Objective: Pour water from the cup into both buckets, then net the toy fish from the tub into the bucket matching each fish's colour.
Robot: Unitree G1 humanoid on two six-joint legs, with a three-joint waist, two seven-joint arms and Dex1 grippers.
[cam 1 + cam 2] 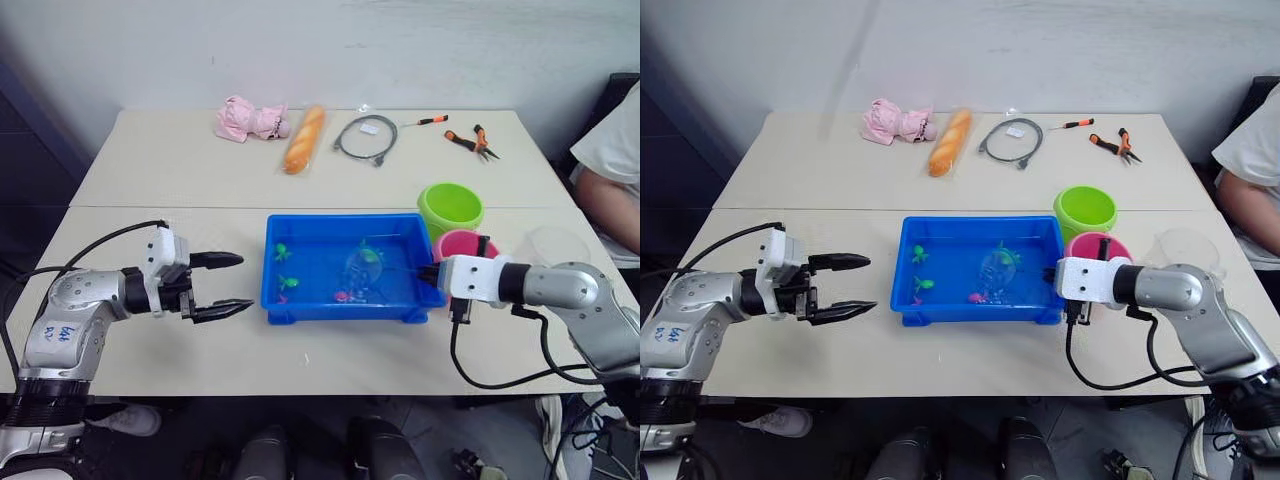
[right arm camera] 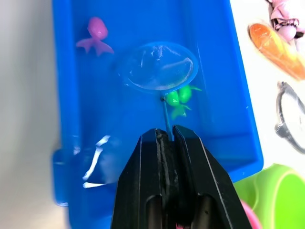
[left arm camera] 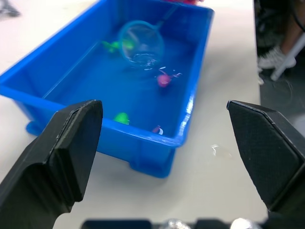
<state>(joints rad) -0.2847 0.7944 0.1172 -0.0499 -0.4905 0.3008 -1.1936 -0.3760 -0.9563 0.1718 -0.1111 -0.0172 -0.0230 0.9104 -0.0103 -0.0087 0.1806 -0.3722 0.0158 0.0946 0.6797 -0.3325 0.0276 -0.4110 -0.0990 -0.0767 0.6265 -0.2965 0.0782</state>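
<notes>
Tub (image 1: 300,300) sits near the front-middle of the table (image 1: 170,160), bright blue, with water in it and a handful of toy fish scattered around. The net (image 2: 157,67) is dipped into the tub toward its right half, hoop down in the water, and its thin dark handle runs back to the right gripper (image 2: 167,138), whose two black fingers are pinched tight on the handle. A green fish (image 2: 180,98) lies right at the hoop's rim, touching or just under it, can't tell which. A pink fish (image 2: 95,36) is off on its own nearer the tub's front wall, clear of the hoop. Two more green fish (image 1: 283,251) hang out in the left half of the tub.

The left gripper (image 1: 222,286) hovers over the table just off the tub's left end, fingers spread wide apart and holding nothing.

The green bucket (image 1: 450,208) stands just past the tub's back right corner, and the pink bucket (image 1: 462,244) is right beside it, closer to the front, partly hidden behind the right wrist. The clear cup (image 1: 556,245) is further toward the right edge of the table.

Along the back edge: a pink doll (image 1: 250,120), a bread loaf (image 1: 303,140), a coiled grey cable (image 1: 365,138), a small screwdriver (image 1: 425,121) and orange-handled pliers (image 1: 470,142). A person's arm (image 1: 610,200) shows at the right edge.
</notes>
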